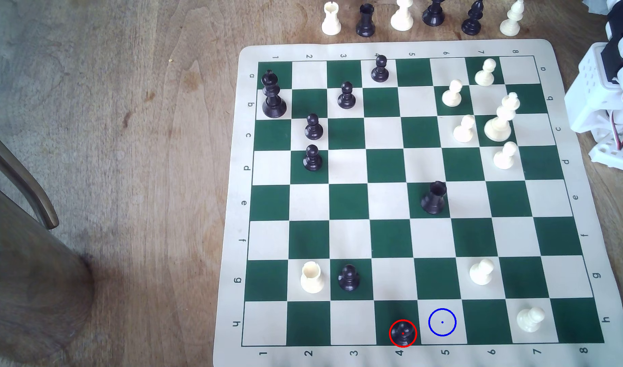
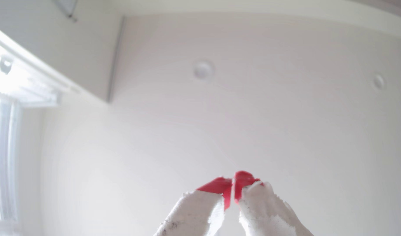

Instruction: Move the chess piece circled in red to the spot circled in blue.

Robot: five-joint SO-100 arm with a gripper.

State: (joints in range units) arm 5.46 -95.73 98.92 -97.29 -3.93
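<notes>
standing upright on dark square, black pawn [image 1: 403,333], head up

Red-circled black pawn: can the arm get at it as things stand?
Probably yes. The black pawn stands alone at the board's near edge, neighbouring squares bare, including the blue-ringed square. The arm sits at the far corner; the gripper points at the ceiling, fingers together.

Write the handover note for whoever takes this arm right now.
Gripper: shut and empty, red-taped tips together, aimed at the ceiling. Arm base is parked off the board's edge on the exterior view's right.
Black pawn, ringed red, stands on its dark square in the nearest row.
Blue-ringed square, beside it on the exterior view's right, is bare.
Done: nothing.
Left: reach, grasp pawn, set it on that square.
</notes>
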